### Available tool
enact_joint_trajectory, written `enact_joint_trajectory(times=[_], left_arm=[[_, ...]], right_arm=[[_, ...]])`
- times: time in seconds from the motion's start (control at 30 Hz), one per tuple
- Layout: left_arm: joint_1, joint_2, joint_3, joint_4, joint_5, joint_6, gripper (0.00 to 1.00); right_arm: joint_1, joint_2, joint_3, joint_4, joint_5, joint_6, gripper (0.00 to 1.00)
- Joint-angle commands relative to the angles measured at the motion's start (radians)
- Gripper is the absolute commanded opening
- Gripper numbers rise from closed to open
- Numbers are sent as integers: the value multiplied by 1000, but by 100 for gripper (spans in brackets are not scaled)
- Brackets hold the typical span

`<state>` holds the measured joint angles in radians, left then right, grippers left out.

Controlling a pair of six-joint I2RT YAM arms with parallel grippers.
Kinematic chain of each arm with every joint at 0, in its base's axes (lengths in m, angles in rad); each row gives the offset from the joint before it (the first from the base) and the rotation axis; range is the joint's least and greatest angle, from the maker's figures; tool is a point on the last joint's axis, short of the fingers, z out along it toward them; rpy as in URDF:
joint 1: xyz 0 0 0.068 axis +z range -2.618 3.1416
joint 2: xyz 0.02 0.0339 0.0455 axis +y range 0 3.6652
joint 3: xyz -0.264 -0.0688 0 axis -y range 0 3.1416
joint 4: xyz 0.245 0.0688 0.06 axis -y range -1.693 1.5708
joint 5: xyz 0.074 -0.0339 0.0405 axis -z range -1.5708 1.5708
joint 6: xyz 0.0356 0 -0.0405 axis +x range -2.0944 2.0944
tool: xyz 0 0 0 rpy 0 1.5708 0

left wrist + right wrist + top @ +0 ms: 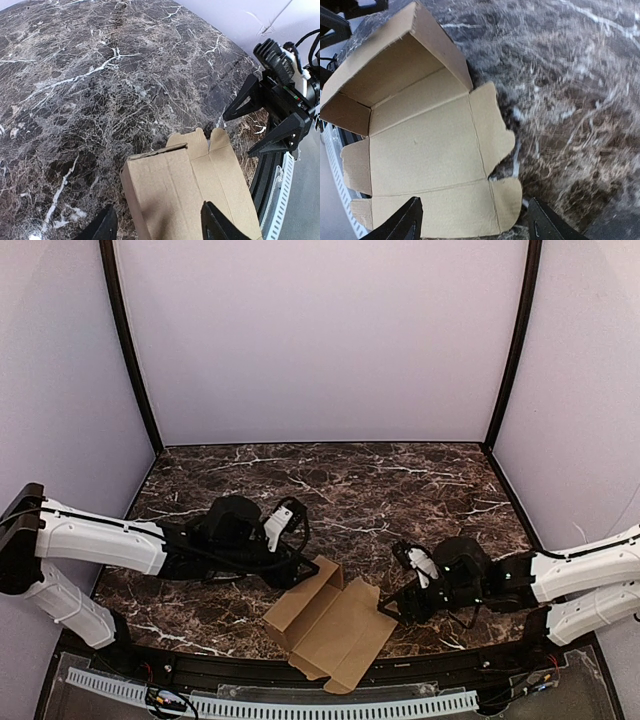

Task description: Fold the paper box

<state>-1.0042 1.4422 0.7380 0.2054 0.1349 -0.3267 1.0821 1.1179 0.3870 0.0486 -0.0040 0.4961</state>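
The paper box (330, 625) is a brown cardboard die-cut lying near the table's front edge. Most of it lies flat, with one long side panel (395, 65) folded up into a wall on its left. Rounded tabs (492, 125) lie flat on the marble at its far end. My left gripper (298, 565) is open at the box's upper left corner. In the left wrist view, its gripper (157, 227) straddles the raised panel (170, 185) without touching it. My right gripper (392, 580) is open at the box's right edge. In the right wrist view, its gripper (475, 225) spans the flat sheet (430, 155) and a corner tab.
The dark marble table (340, 485) is walled in by pale lilac panels (320, 340) on three sides. A white perforated rail (270, 702) runs along the near edge, just below the box. The two grippers face each other across the box.
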Motion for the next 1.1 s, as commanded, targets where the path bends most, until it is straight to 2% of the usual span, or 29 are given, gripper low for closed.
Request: enact_joint_trajectory(times=[0.0, 0.33, 0.4, 0.5, 0.73, 0.87, 1.0, 1.07], left_arm=[[-4, -50, 14, -69, 23, -5, 58], [-4, -125, 4, -128, 4, 18, 62], [-5, -140, 3, -137, 1, 27, 62], [-4, -158, 7, -170, -6, 40, 63], [-4, -207, 4, -200, -12, 51, 65], [-4, -241, -4, -219, -7, 49, 67], [-4, -285, -5, -249, -11, 59, 70], [-5, -312, -4, -264, -23, 66, 71]], right_arm=[[-11, 17, 9, -137, -114, 153, 69], [-46, 82, 4, -119, -198, 137, 58], [-55, 99, 0, -98, -203, 122, 54], [-71, 126, -7, -58, -221, 107, 43], [-88, 141, -36, 23, -228, 76, 36], [-94, 131, -49, 51, -231, 46, 22], [-95, 94, -38, 45, -236, -12, 0], [-95, 64, -21, 23, -231, -54, 0]])
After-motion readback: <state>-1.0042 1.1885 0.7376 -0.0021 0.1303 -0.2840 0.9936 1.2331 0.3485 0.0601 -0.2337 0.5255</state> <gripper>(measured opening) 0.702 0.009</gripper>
